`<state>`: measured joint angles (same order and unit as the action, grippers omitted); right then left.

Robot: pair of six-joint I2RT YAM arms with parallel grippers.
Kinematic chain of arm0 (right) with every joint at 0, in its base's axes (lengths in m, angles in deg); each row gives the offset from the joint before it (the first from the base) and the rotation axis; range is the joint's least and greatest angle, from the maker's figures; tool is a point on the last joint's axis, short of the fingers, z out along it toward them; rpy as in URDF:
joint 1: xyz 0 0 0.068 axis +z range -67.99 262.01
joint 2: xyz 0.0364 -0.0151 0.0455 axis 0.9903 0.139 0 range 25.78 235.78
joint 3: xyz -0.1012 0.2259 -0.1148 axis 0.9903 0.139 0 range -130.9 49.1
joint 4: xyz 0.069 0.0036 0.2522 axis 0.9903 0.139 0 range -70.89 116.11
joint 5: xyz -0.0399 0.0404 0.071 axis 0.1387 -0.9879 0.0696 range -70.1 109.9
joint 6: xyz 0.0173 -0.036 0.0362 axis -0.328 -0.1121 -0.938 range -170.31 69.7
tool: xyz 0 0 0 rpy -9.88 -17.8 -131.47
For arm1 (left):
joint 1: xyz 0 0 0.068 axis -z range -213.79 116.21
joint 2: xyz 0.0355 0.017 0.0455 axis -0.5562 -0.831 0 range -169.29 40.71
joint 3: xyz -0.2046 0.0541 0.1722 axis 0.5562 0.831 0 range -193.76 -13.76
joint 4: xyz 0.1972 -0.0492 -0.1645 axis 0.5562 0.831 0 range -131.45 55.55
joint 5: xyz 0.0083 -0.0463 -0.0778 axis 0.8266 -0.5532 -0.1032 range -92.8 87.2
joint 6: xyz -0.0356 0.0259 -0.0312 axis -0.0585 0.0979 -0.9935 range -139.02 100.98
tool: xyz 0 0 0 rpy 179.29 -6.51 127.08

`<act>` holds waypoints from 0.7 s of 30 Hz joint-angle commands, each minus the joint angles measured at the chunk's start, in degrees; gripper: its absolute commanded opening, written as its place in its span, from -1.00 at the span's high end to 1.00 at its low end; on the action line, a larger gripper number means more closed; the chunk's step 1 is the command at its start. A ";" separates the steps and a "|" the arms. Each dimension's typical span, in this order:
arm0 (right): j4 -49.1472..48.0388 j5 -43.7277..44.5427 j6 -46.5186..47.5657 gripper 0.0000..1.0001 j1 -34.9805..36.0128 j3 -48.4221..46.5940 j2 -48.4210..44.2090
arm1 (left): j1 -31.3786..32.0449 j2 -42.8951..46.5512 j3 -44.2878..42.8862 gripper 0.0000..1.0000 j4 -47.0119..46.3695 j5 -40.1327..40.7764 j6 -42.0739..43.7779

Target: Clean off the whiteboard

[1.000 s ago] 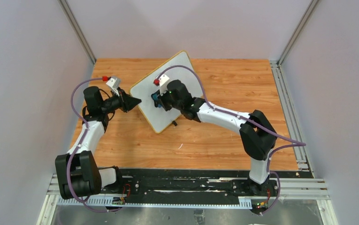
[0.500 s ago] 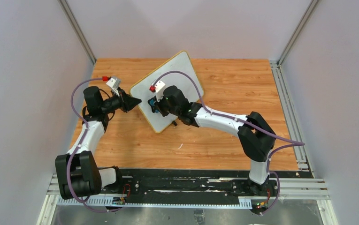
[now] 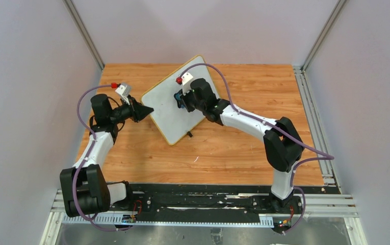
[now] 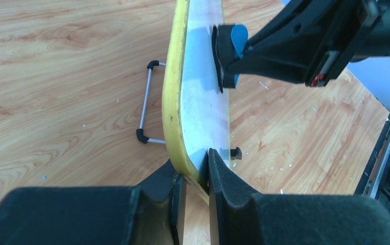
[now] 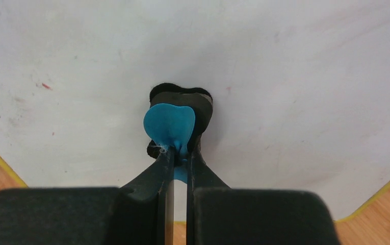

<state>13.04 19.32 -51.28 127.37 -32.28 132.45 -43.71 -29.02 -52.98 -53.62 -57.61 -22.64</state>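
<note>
**Wiping stroke: board clamped, eraser on the face**

**Status.** The whiteboard [image 3: 162, 109] stands propped on its wire stand [image 4: 144, 109], left of centre and toward the far side of the worktop [image 3: 233, 148], turned diagonally to my bases. My left jaws are closed on its yellow rim at the near-left edge, one pad on each face. My right jaws are closed on the blue eraser [image 5: 168, 125], and its dark felt side is pressed flat against the white face in the upper part of the board.

**Remaining work.** I judge the job nearly done. The right wrist view shows a mostly clean face with only faint red specks [image 5: 45, 86] and a grey haze to the left of the eraser.

**Procedure.**
1. Hold the left clamp firm. The board is propped only on the stand, so my wiping push must be met by this grip.
2. Present the felt square to the face. A tilted eraser wipes with one edge only and leaves streaks.
3. Sweep toward the specks on the left in overlapping passes, with light and even pressure.
4. Stop short of the rim, so the eraser does not slip off the edge.

**Caution.** The eraser is pinched by a thin blue tab. I judge that too much side load could twist it out of my right jaws.
</note>
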 commanded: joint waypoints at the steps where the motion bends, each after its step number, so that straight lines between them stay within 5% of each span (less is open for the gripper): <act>1: 0.64 -0.79 0.39 0.99 -1.03 -6.18 1.25 | 0.51 -0.04 0.03 1.00 1.07 1.72 7.70; 12: 1.15 -3.01 -0.83 0.99 6.30 -12.02 5.29 | 0.49 -0.05 0.06 1.00 1.09 1.72 7.78; 21: -0.89 -3.96 -3.09 0.99 8.98 -7.93 6.41 | 0.51 -0.39 0.04 1.00 1.18 1.79 7.94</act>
<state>13.98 18.42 -51.74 134.22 -42.75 136.69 -43.82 -29.02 -52.98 -53.03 -57.10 -22.70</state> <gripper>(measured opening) 0.066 0.207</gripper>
